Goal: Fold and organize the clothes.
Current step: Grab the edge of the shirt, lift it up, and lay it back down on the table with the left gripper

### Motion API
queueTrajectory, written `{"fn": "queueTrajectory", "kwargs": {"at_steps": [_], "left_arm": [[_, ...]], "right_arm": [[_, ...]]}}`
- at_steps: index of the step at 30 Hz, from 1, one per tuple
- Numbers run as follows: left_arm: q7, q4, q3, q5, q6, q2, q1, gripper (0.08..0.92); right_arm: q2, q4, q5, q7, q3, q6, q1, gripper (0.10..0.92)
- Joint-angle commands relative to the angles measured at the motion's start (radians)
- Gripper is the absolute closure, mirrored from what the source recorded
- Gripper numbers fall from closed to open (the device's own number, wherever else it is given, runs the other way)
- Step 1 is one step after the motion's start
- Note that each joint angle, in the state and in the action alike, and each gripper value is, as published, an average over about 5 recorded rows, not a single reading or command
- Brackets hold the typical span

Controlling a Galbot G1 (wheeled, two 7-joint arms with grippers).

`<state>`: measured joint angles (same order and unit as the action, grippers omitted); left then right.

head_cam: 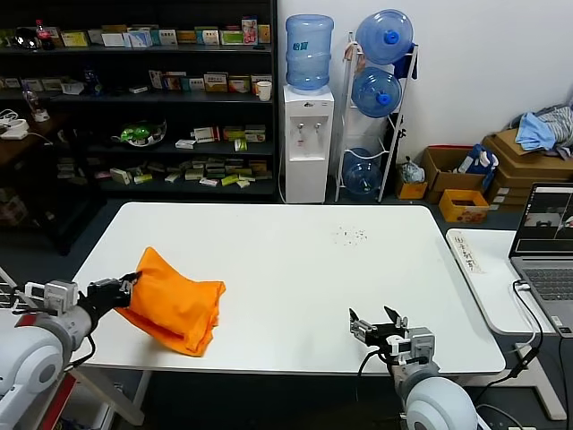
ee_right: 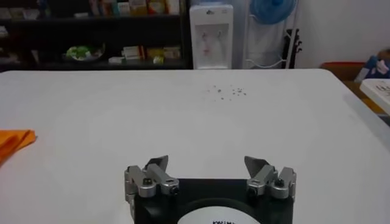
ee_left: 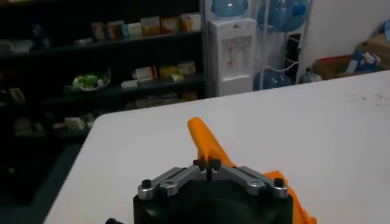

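At eight o'clock on the white rectangular desk [head_cam: 295,260] we see the bright orange soft-fabric T-shirt [head_cam: 175,305], bunched in a heap at the desk's near-left edge. Our left gripper [head_cam: 130,285] has its jaws pinched tight on a fold of it. At five o'clock, our right gripper [head_cam: 376,324] hovers with jaws spread wide, holding nothing.

White rounded arms, black end effectors, silver fingers [ee_right: 156,178]
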<state>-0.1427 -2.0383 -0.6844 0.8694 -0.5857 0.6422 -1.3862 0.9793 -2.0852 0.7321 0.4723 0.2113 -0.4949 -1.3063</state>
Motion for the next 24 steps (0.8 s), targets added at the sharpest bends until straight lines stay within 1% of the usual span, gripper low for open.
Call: {"fn": "queueTrajectory", "kwargs": {"at_steps": [1, 10, 15, 18, 20, 22, 24], "left_arm": [[-0.020, 0.060, -0.112, -0.063, -0.039, -0.054, -0.014, 0.900], [0.033, 0.272, -0.156, -0.120, 0.024, -0.088, 0.005, 0.900], [0.044, 0.325, -0.175, -0.122, 0.040, -0.096, 0.007, 0.900], [0.045, 0.319, -0.177, -0.116, 0.043, -0.094, 0.004, 0.900], [0.037, 0.289, -0.172, -0.096, 0.041, -0.090, -0.003, 0.900], [0.014, 0.233, -0.157, -0.041, 0.035, -0.081, -0.011, 0.900], [-0.034, 0.155, -0.126, 0.070, 0.020, -0.066, -0.016, 0.900]], "right_arm": [[-0.003, -0.001, 0.000, -0.002, 0.004, 0.002, 0.001, 0.203], [-0.003, 0.000, 0.000, -0.001, 0.005, 0.002, 0.002, 0.203], [-0.003, 0.000, 0.000, 0.001, 0.003, 0.000, 0.003, 0.203], [-0.004, -0.001, 0.000, 0.002, 0.003, 0.000, 0.003, 0.203], [-0.004, -0.002, -0.001, 0.002, 0.003, -0.001, 0.003, 0.203], [-0.004, -0.004, -0.001, 0.003, 0.004, -0.001, 0.002, 0.203], [-0.003, -0.005, -0.002, 0.005, 0.005, -0.002, 0.000, 0.203]]}}
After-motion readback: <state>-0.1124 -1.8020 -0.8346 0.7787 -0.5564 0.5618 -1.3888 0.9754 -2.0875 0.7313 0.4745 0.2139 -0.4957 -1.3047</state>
